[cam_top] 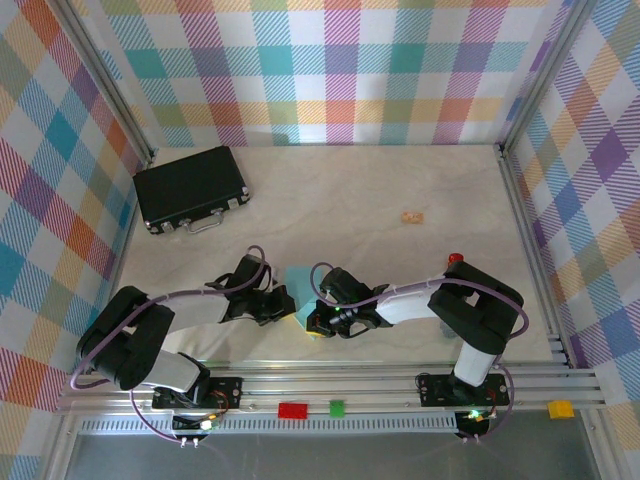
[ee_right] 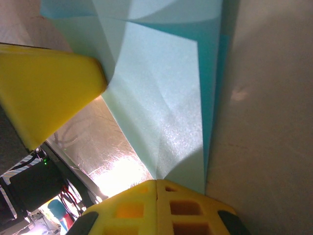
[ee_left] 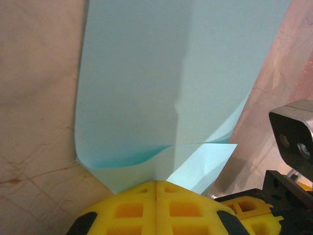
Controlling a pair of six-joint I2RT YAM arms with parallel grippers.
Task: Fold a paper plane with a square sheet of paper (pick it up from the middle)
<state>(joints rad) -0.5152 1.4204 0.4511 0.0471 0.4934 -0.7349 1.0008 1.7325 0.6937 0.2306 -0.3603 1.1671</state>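
**Both grippers pinch the blue paper at the desk's near edge**

We see the paper [cam_top: 299, 279] near the front middle of the desk [cam_top: 350, 190], between the tips of the two arms. The left gripper [cam_top: 284, 304] meets it from the left and the right gripper [cam_top: 317, 322] from the right, and the two stand just beside each other.

In the left wrist view, the left gripper [ee_left: 156, 185] has its yellow fingers [ee_left: 127, 210] pressed together, with the paper [ee_left: 161, 73] pinched at their tips. A folded layer curls along the sheet's lower part.

In the right wrist view, the right gripper [ee_right: 156, 182] is likewise closed on the paper [ee_right: 161, 107], which shows a crease and overlapping layers. A yellow finger [ee_right: 44, 83] of the left gripper touches the sheet at the left.

A black case [cam_top: 190, 188] lies at the far left and a tan scrap [cam_top: 412, 216] farther back, both well apart from the paper.
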